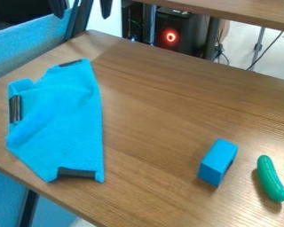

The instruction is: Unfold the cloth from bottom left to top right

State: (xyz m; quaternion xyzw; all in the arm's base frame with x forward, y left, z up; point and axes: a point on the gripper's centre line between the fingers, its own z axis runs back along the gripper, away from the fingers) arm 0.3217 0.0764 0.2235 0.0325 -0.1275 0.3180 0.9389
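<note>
My gripper (83, 13) hangs at the top edge, left of centre, beyond the table's back left corner. Its two black fingers are spread wide with nothing between them. The bright blue cloth (61, 119) lies on the left part of the wooden table, well below the gripper in the view and apart from it. It is wrinkled and partly folded, with dark strips at its top tip, left edge and bottom edge. A small notch shows at its upper left, and its right side runs nearly straight.
On the right of the table (150, 111) stands a blue block (218, 162), with a green cucumber-shaped toy (271, 179) beside it. Another wooden tabletop (245, 11) crosses the upper right. A blue partition (25, 42) borders the table at the upper left.
</note>
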